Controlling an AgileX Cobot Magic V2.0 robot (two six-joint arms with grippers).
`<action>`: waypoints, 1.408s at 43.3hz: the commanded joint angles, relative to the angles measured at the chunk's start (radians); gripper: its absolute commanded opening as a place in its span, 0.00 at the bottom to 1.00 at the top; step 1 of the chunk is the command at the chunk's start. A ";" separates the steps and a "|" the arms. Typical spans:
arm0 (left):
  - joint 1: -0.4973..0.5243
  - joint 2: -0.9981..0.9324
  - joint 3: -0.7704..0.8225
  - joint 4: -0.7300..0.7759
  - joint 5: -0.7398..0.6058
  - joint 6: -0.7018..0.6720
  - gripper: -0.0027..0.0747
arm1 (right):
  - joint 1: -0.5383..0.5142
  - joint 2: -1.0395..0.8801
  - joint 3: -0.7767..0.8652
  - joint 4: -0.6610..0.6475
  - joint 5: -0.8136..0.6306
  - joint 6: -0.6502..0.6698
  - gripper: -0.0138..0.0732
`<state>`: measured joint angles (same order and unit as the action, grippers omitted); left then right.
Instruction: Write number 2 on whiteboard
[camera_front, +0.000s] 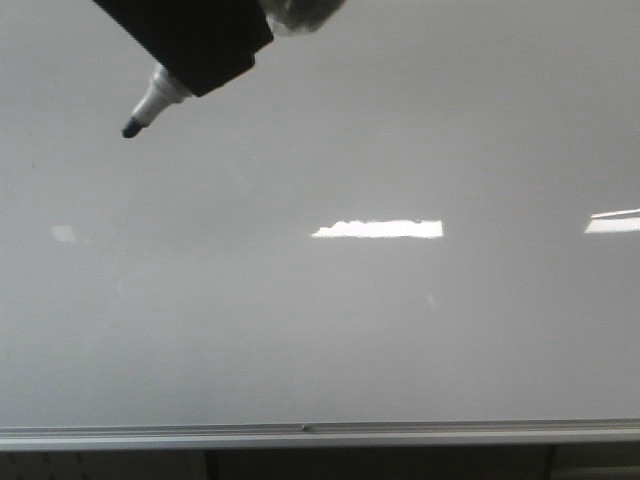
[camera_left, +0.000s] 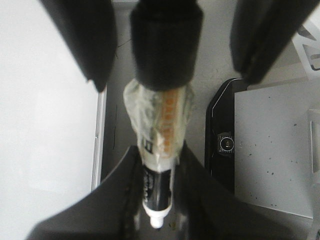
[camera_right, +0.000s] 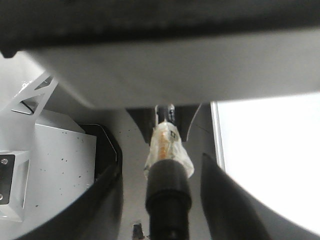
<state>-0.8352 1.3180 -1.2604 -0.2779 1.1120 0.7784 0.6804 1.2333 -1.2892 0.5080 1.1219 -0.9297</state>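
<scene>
- The left gripper (camera_left: 157, 197) has its jaws pressed together on the barrel of a marker (camera_front: 150, 100). The white neck and dark tip stick out beyond the fingers.
- Clear tape (camera_left: 160, 115) is wrapped round the marker's middle, over an orange label. Past the tape the marker runs into a thick black end.
- The right gripper (camera_right: 167, 200) has its jaws held apart. One stands on each side of that thick black end, and a gap shows on both sides.
- The silver rail (camera_front: 300, 435) runs along the bottom edge of the whiteboard (camera_front: 320, 330), with a dark strip below it.
- The whiteboard is glossy grey-white and fills nearly all the front view above the rail.
- The marker tip slants down and to the left over the board's left part, well above the rail. It cannot be told whether the tip touches the face.
- A bright light reflection (camera_front: 380, 229) lies near the board's middle. A second reflection (camera_front: 612, 222) lies at its right edge.
- In the left wrist view, a grey surface lies past the board's railed edge. It carries a black unit (camera_left: 222, 145) just beside a speckled white panel (camera_left: 272, 150).
</scene>
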 joint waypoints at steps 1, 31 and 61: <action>-0.009 -0.030 -0.035 -0.034 -0.046 -0.002 0.01 | 0.000 -0.016 -0.034 0.040 -0.022 0.002 0.59; -0.009 -0.072 -0.037 -0.027 -0.057 -0.029 0.71 | 0.000 -0.039 -0.035 -0.139 -0.023 0.167 0.19; 0.230 -0.234 0.087 0.114 -0.083 -0.297 0.70 | -0.603 -0.558 0.550 -0.127 -0.621 0.523 0.19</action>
<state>-0.6171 1.1060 -1.1479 -0.1434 1.0848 0.4937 0.1176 0.7552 -0.8136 0.2743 0.7480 -0.4033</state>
